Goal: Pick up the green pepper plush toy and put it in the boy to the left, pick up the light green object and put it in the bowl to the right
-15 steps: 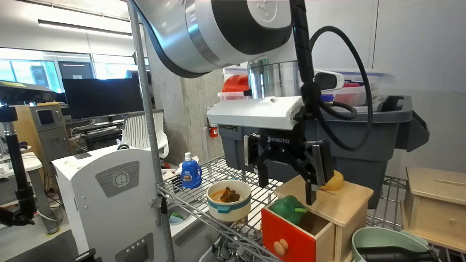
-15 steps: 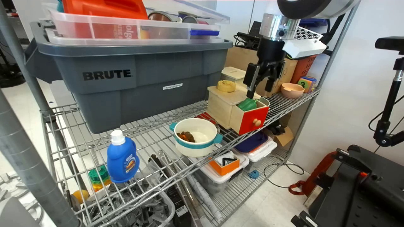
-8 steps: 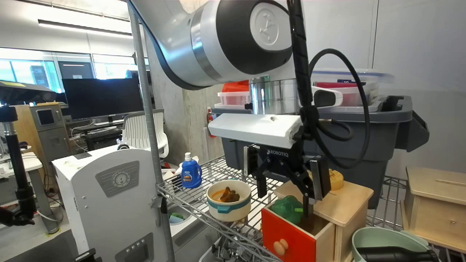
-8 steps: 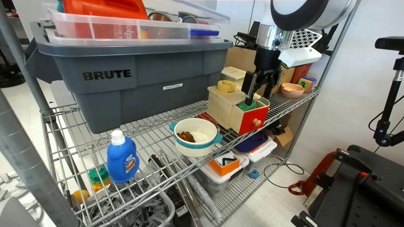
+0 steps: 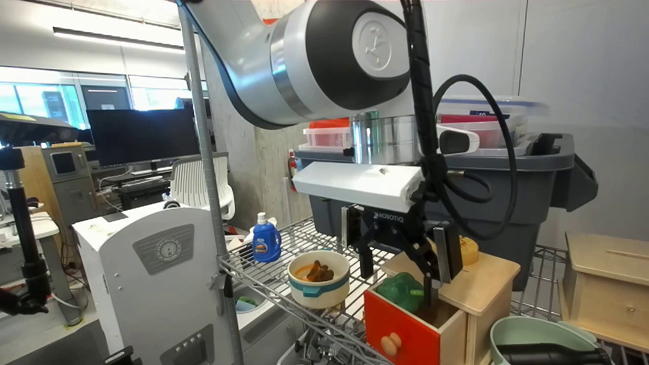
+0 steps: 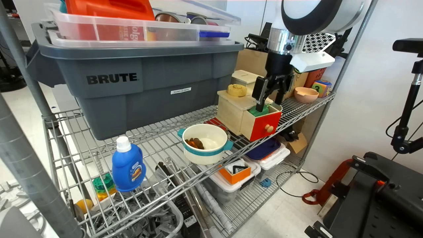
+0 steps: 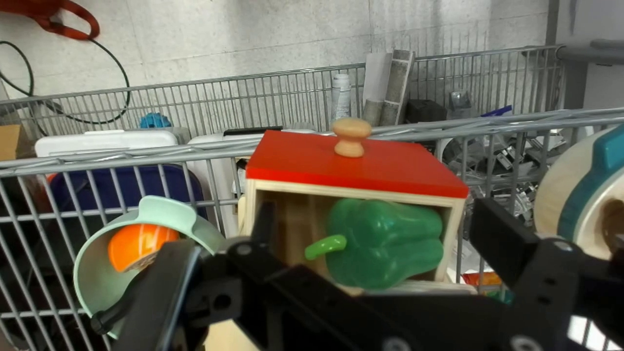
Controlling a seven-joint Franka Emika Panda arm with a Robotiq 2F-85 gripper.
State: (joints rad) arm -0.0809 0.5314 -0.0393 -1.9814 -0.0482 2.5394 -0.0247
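The pincer (image 5: 398, 282) hangs spread wide above the green toy bell pepper (image 7: 385, 243) lying on its side in the red-fronted wooden drawer (image 7: 312, 158).

One green pepper (image 7: 387, 243), two wooden boxes (image 5: 476, 284) (image 5: 603, 289)

Panda arm (image 5: 304, 61), one, white and silver with a black band, slants in from eleven o'clock in an exterior view; its silver wrist collar (image 6: 287, 41) stands near upright, between one and two o'clock in an exterior view, with a white cover (image 6: 312, 61) jutting toward three. Robotiq gripper (image 5: 398, 289), one, black, hangs beneath, aimed at six o'clock in both exterior views, its two fingers (image 5: 366, 261) spread wide apart. In the wrist view the gripper lies at six o'clock, one finger toward nine, its mate toward three.
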